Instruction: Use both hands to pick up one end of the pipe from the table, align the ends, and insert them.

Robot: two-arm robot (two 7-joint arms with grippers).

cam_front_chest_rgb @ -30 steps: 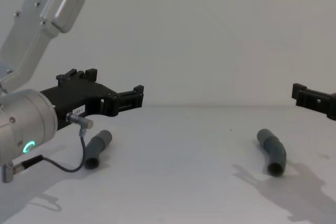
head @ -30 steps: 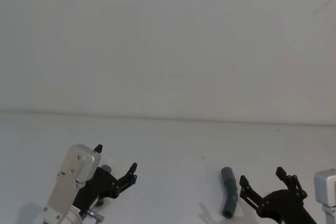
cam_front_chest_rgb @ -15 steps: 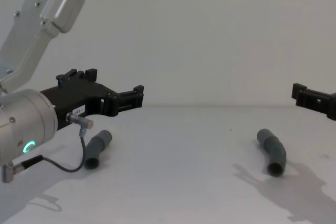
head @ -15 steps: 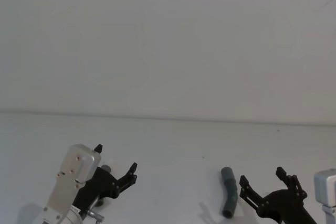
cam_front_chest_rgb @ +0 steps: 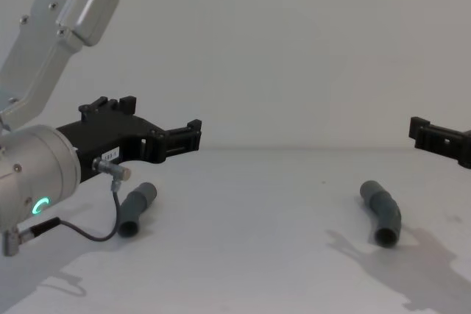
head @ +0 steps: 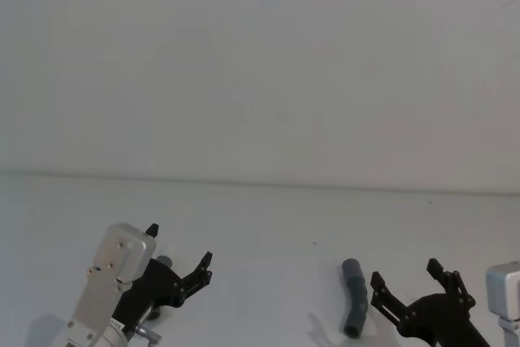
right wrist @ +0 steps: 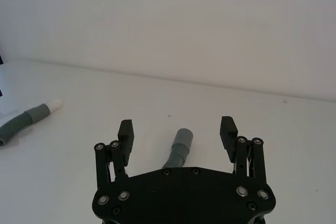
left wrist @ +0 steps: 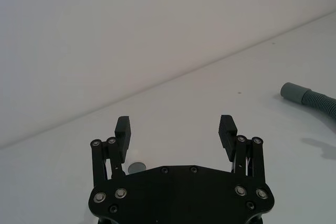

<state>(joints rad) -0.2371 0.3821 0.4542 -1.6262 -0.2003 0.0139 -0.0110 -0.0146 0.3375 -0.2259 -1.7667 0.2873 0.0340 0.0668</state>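
At 7 o'clock in your head view, the left claw [head: 179,245] hangs above the table [cam_front_chest_rgb: 257,262], prongs spread wide and holding nothing. Below it the left piece [cam_front_chest_rgb: 137,209] lies flat, and your right wrist view shows its white plug [right wrist: 54,104]. At 5 o'clock the right claw [head: 405,274] is likewise released and empty. The right piece [head: 353,308] lies on the table just beside it, at its 9 o'clock. You see both pieces well apart.
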